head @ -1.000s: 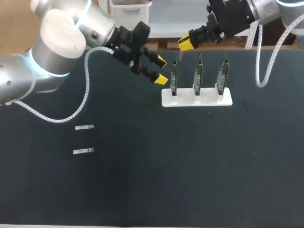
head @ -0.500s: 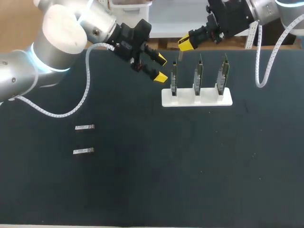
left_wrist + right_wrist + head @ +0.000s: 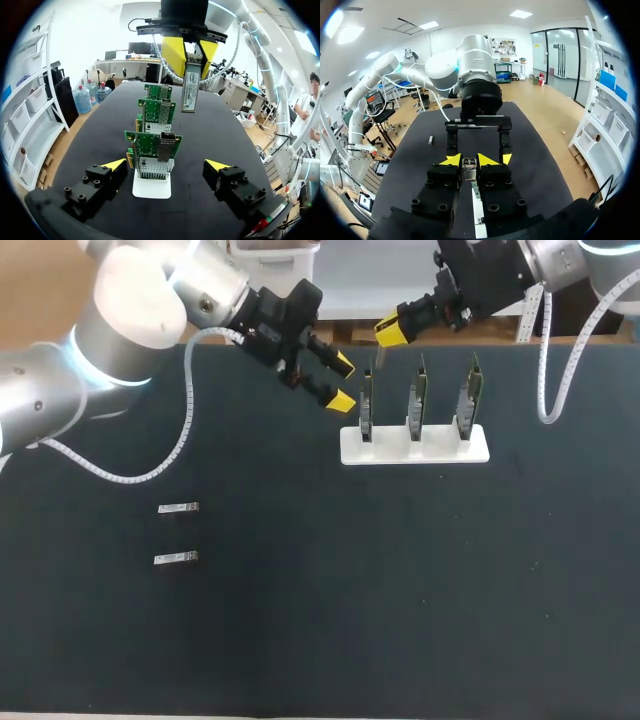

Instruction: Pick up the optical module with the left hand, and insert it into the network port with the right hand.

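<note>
Yellow-tipped right gripper (image 3: pixel 188 52) clamps the optical module (image 3: pixel 190 85) above the network cards (image 3: pixel 154 145). Left gripper (image 3: pixel 342 384) hangs beside them, fingers (image 3: pixel 342 402) apart.

Three cameras on one card stand (image 3: pixel 415 445): one overhead, two at the wrists facing each other.
The head view looks down from above and behind on the whole dark table (image 3: pixel 400 620), far enough off to take in both arms and the stand. The left wrist view sits low and close, looking along the left gripper (image 3: pixel 165 164) end-on at the stand's row of cards, with the right gripper (image 3: pixel 191 50) above and beyond them. The right wrist view looks the opposite way, over the stand, at the left arm (image 3: pixel 477 75). All three share the stand.
</note>
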Robot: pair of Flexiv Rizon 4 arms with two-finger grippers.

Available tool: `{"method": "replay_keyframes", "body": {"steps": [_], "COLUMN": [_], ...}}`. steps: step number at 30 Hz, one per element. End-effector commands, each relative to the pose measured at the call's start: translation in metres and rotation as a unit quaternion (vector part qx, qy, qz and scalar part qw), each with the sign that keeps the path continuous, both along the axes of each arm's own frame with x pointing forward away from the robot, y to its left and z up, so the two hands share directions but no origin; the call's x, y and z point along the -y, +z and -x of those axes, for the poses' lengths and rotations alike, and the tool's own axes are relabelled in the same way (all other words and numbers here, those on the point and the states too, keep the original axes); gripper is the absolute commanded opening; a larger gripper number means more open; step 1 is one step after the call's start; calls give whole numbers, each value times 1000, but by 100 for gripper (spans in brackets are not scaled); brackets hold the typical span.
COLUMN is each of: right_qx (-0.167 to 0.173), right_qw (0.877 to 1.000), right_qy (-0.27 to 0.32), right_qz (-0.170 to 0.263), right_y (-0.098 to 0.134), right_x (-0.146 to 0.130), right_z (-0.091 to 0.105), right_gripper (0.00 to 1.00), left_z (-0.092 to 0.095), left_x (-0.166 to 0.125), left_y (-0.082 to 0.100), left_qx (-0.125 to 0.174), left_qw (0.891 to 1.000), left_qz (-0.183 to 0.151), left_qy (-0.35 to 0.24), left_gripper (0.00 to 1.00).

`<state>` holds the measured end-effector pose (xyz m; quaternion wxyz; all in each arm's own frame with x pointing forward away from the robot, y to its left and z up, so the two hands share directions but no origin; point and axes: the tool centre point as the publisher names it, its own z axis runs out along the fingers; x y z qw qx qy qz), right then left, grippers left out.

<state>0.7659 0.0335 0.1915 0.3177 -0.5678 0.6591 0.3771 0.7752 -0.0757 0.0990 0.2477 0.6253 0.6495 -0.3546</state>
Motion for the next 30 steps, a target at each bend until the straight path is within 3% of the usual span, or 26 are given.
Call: {"method": "replay_keyframes", "body": {"steps": [1,30], "right_qx": [2,20], "right_qw": [1000,1000], "right_qy": [-2,9], "right_qz": [0,8], "right_y": [0,3], "right_x": [0,-6], "right_z": [2,2], "right_gripper": [0,0], "left_z": [-1,3], "left_x": [0,0], "left_y": [0,-1], "left_qx": [-2,7], "left_qw": [1000,1000], "left_qz": [-4,-19], "left_qy": [-1,7], "left_gripper": [100,100]}}
